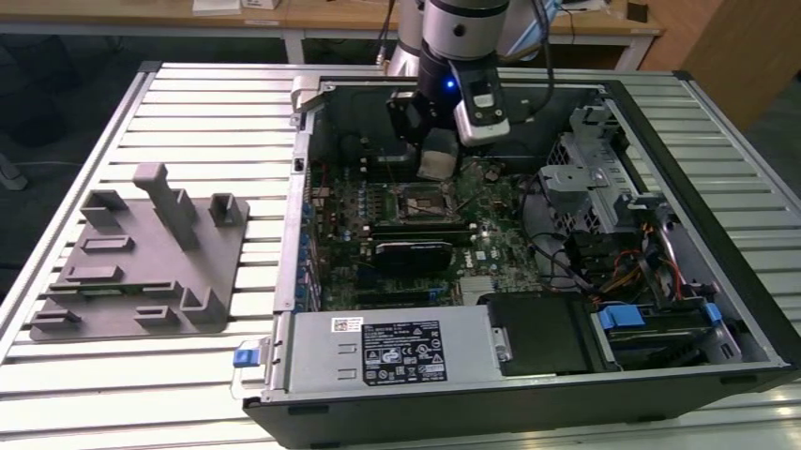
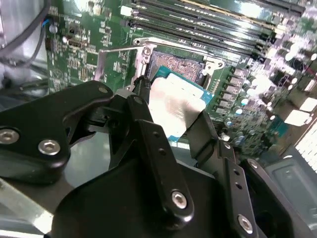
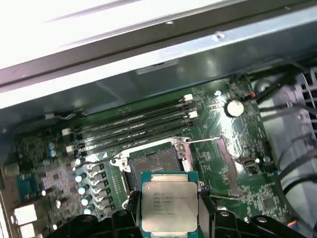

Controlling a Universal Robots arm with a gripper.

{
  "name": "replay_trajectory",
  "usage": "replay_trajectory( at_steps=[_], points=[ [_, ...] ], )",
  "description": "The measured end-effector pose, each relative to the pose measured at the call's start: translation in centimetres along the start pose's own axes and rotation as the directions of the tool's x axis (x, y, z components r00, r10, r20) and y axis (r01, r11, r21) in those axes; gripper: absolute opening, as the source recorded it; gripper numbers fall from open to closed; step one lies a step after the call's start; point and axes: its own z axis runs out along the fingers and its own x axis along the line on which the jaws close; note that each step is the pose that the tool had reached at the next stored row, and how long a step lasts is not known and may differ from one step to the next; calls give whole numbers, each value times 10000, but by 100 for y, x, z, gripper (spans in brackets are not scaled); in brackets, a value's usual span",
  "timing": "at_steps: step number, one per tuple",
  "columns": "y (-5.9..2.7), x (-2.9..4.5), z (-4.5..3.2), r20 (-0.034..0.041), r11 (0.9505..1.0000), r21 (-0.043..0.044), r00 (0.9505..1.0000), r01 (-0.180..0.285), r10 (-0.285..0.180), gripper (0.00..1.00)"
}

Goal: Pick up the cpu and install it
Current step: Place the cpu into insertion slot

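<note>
The cpu (image 3: 167, 203) (image 2: 171, 106), a thin square chip with a silver-grey metal top and green edge, is pinched by its two sides between my black fingers (image 3: 132, 208). My gripper (image 3: 168, 214) (image 2: 172, 113) is shut on it. The chip hangs a little above the motherboard, beside the open dark socket (image 3: 157, 163) (image 2: 177, 63), whose metal frame and lever are raised. In the exterior view my gripper (image 1: 438, 161) reaches down into the open computer case, just behind the socket (image 1: 419, 199).
Memory slots (image 3: 133, 126) run along the far side of the socket. A grey plastic fixture (image 1: 138, 258) sits on the slatted table at the exterior view's left. The power supply (image 1: 388, 349), drive cage (image 1: 601, 178) and cables (image 1: 626, 272) crowd the case.
</note>
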Motion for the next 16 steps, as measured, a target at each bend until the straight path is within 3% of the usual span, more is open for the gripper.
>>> replay_trajectory(
  at_steps=[4, 8, 12, 16],
  points=[
    [0, 0, 4, 37, 9974, -9, 9974, -717, 717, 54],
    [0, 0, 8, 73, 9896, -19, 9895, -1441, 1441, 54],
    [0, 0, 13, 108, 9767, -33, 9766, -2148, 2148, 54],
    [-1, 0, 18, 142, 9582, -49, 9581, -2859, 2860, 54]
  ],
)
